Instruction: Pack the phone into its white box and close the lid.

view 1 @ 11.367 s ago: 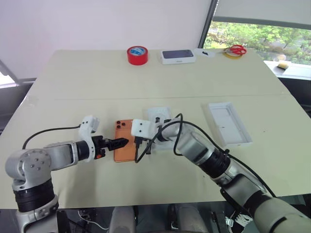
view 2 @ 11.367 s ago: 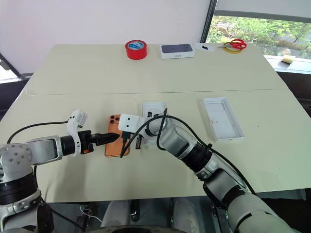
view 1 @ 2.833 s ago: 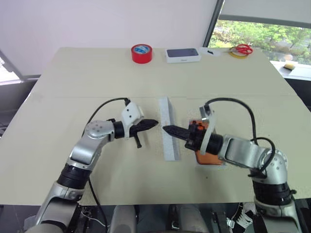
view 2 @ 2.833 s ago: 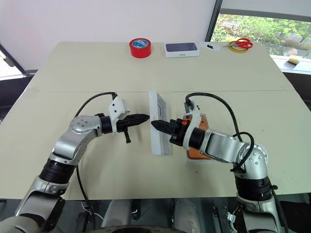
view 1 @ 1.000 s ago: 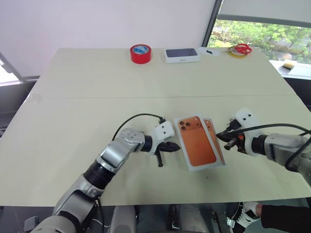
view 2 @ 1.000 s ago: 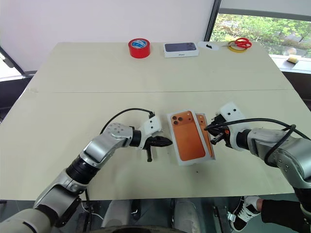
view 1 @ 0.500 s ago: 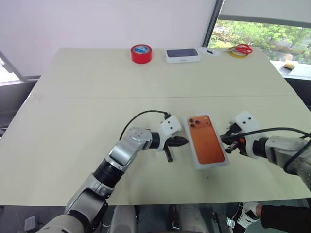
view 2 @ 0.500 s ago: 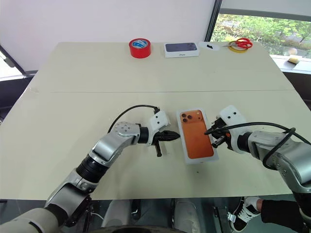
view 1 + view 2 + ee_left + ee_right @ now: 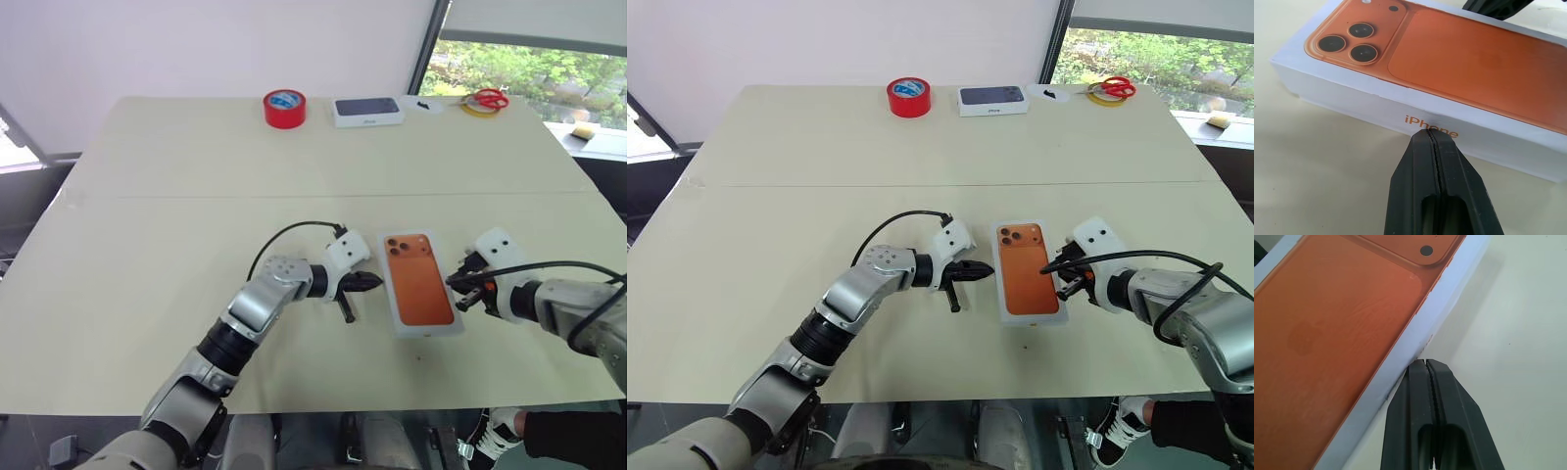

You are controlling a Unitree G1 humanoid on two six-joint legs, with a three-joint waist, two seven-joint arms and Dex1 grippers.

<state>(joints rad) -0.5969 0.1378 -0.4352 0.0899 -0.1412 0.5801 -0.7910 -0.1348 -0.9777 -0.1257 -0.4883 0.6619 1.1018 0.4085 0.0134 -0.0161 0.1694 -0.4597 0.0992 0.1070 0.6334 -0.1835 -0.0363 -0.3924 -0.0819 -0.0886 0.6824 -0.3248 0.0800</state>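
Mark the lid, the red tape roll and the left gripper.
the lid (image 9: 421,282): left eye view, on the middle of its orange printed top.
the red tape roll (image 9: 283,110): left eye view, on its red outer side.
the left gripper (image 9: 1434,139): left wrist view, at the shut fingertips against the lid's white side.

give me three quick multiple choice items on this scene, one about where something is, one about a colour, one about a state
1. Where does the lid lie?
A. between the two hands
B. beside the roll of tape
C. at the table's far left edge

2. What colour is the roll of tape?
A. blue
B. red
C. green

3. How are the left hand's fingers?
A. spread wide
B. shut together, tip at the lid's side
C. clamped on a cable

Answers:
1. A, the left hand and the right hand flank its long sides.
2. B, it shows red at the far side of the table.
3. B, the left wrist view shows them pressed together at the white side wall.
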